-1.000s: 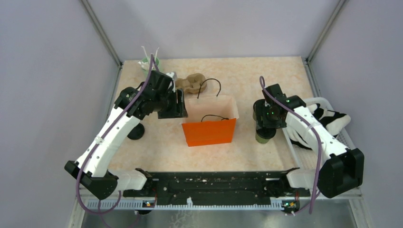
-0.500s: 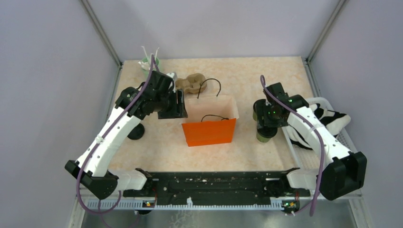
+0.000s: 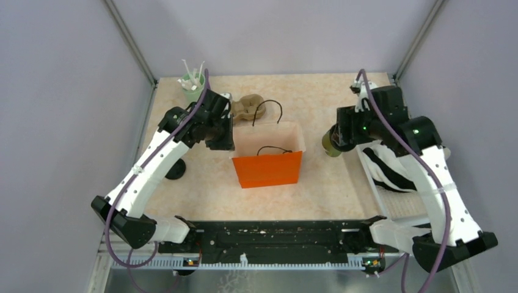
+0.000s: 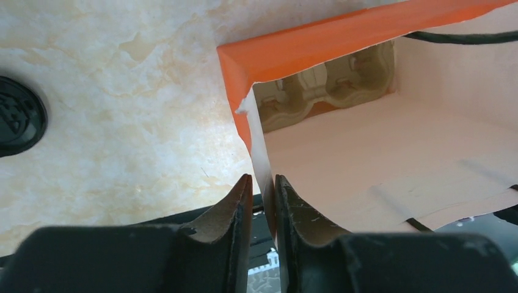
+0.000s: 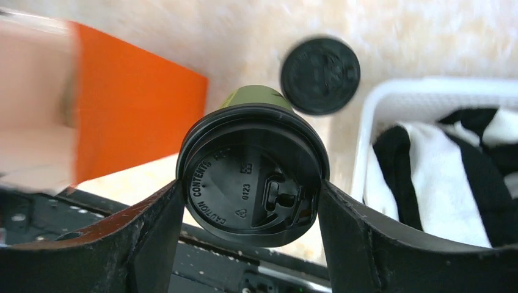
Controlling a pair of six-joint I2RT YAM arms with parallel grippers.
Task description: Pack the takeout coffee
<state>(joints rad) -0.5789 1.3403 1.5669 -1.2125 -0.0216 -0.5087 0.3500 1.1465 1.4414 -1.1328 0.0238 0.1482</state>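
The takeout coffee, an olive-green cup with a round black lid, hangs tilted in my right gripper, off the table just right of the orange paper bag. In the right wrist view both fingers press the lid's sides, and the bag lies left of the cup. My left gripper is closing on the bag's left rim. In the left wrist view its fingertips stand either side of the paper wall, and a pulp cup carrier shows inside the open bag.
A pale-green cup of white sticks stands at the back left. A brown pulp carrier lies behind the bag. A black disc lies left of the bag, and a second cup with a black lid stands beside a white basket of striped cloth.
My right gripper has lifted the coffee off the table and carried it back and up, level with the bag's right side. My left gripper is now closing on the bag rim.
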